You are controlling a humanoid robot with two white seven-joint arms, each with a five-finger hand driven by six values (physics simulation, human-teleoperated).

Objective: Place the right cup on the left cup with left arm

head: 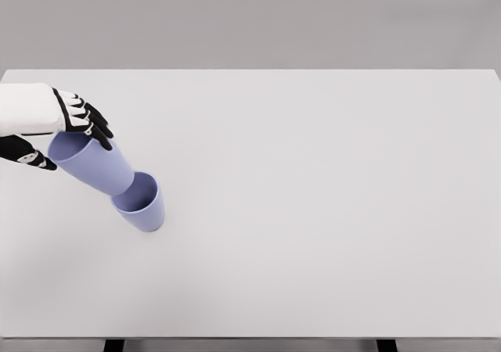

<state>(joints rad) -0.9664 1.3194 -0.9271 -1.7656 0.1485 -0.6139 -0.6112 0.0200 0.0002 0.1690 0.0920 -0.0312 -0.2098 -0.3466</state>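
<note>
Two lavender-blue cups are on the left part of the white table (313, 172). One cup (142, 205) stands upright with its mouth open to the top. The other cup (92, 160) is tilted, its base resting in or against the rim of the upright cup. My left hand (59, 137) comes in from the left edge at the tilted cup's mouth; its fingers (88, 119) lie over the rim and the thumb (31, 158) sits below. Whether the hand grips the cup or only touches it I cannot tell. The right arm is out of view.
The table's far edge (250, 70) runs along the top and its near edge (250, 338) along the bottom. Behind it is a plain grey wall.
</note>
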